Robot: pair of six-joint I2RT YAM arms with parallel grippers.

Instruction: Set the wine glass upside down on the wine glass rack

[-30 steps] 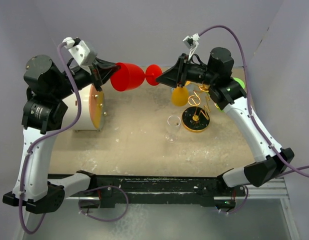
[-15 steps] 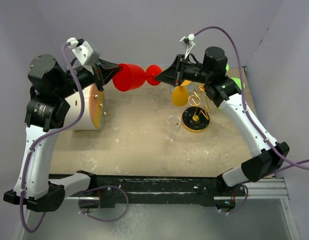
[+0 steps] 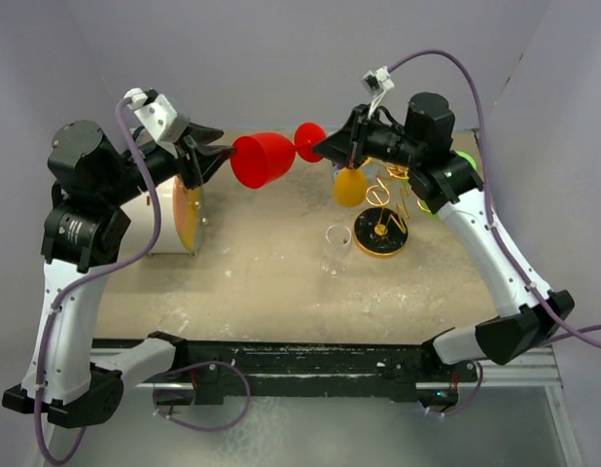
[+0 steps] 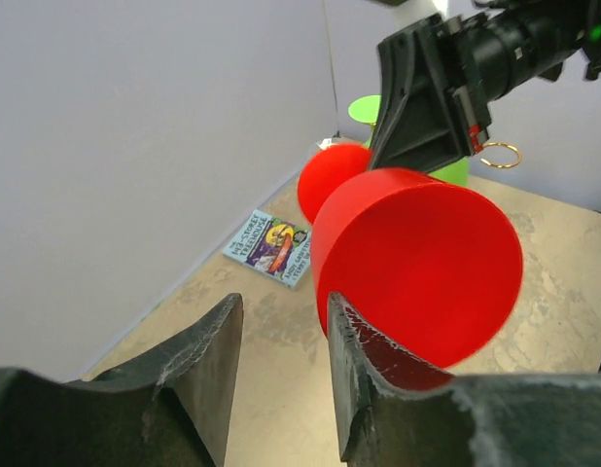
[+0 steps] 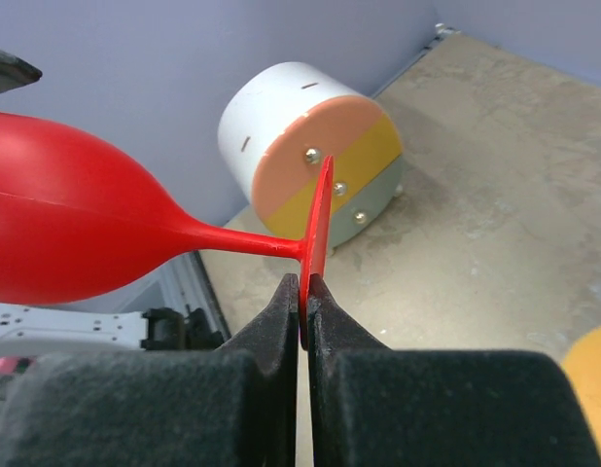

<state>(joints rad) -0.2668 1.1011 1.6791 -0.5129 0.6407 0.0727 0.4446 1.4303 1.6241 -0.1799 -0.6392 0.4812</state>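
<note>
Red wine glass (image 3: 263, 160) held sideways in the air.
Jaws of the right gripper (image 5: 303, 292) are pinched on its foot disc, above the table (image 3: 262, 282) toward 12 o'clock. Jaws of the left gripper (image 3: 215, 146) stand apart just beside the bowl's mouth. The wine glass rack (image 3: 380, 232) stands at 4 o'clock from the glass.

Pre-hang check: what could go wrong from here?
1. Only the foot rim of the red wine glass sits in the right pincer, bowl sticking out sideways; left pincer is open, so it could pivot or slip.
2. The rack carries a yellow glass, clear glass beside its base: collision risk while inverting.
</note>
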